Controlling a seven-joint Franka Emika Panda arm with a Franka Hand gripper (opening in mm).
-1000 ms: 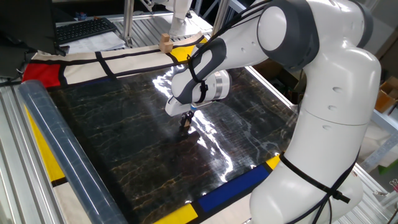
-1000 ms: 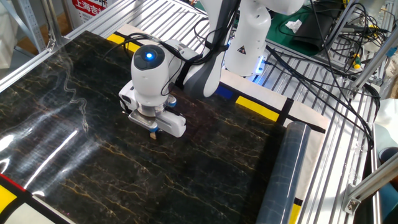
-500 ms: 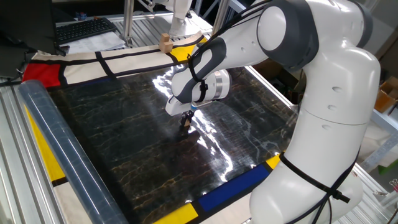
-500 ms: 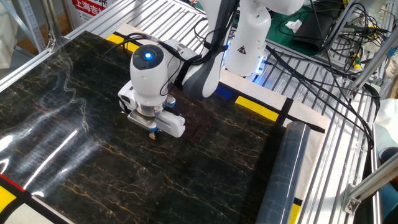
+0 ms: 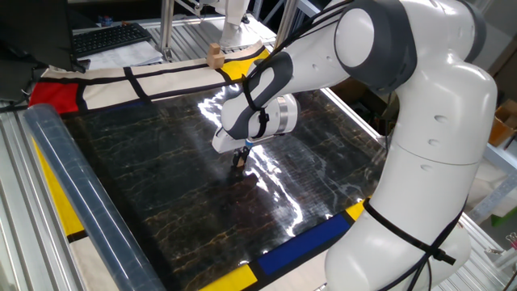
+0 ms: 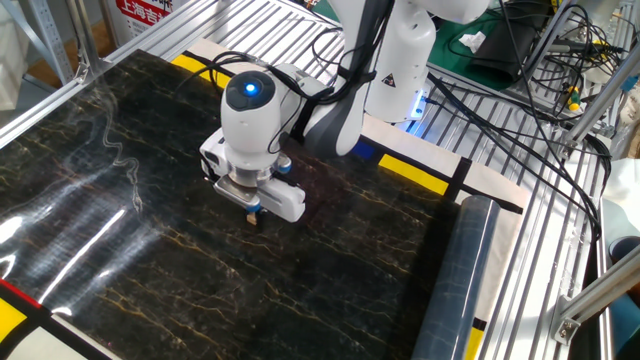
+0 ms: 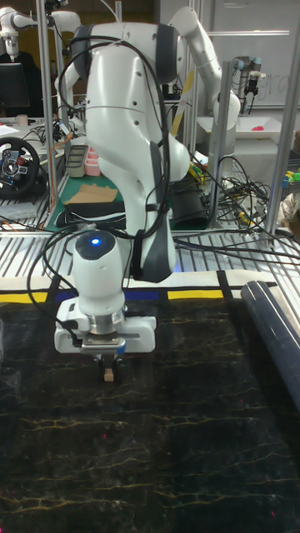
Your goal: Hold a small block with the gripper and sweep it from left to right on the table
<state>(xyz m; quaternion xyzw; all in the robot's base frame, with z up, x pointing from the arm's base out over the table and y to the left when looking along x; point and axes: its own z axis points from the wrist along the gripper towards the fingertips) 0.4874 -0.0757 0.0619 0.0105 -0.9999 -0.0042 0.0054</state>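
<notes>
— Where is the small block point(image 7: 108, 376) in relation to the pincer point(image 7: 108, 371)?

— Right at its tip. In the tall fixed view a tiny tan cube sits between the two dark fingers, which are clenched on it, and its underside meets the glossy black tabletop point(image 7: 192, 433). In the other fixed view the same speck of tan point(image 6: 254, 218) shows just under the pincer point(image 6: 253, 213), below the white flange with its blue-lit cap.

— And from the remaining camera?

— There the pincer point(image 5: 239, 160) points straight down onto the tabletop point(image 5: 145, 178), next to a bright glare streak. The block itself is too small and shadowed to make out from that side.

— Where on the surface is this happening?

— Well inside the dark marble-patterned area, away from the yellow, blue and red border panels.

— Any writing you can read?

— Little. A red-and-white sign point(image 6: 145, 9) at the top edge of the other fixed view carries characters too small to read. A black triangular mark point(image 6: 388, 80) sits on the arm's white base; I cannot tell what it says.

— Anything else nearby?

— A larger wooden block point(image 5: 214, 55) stands at the far border, well apart from the pincer.
</notes>
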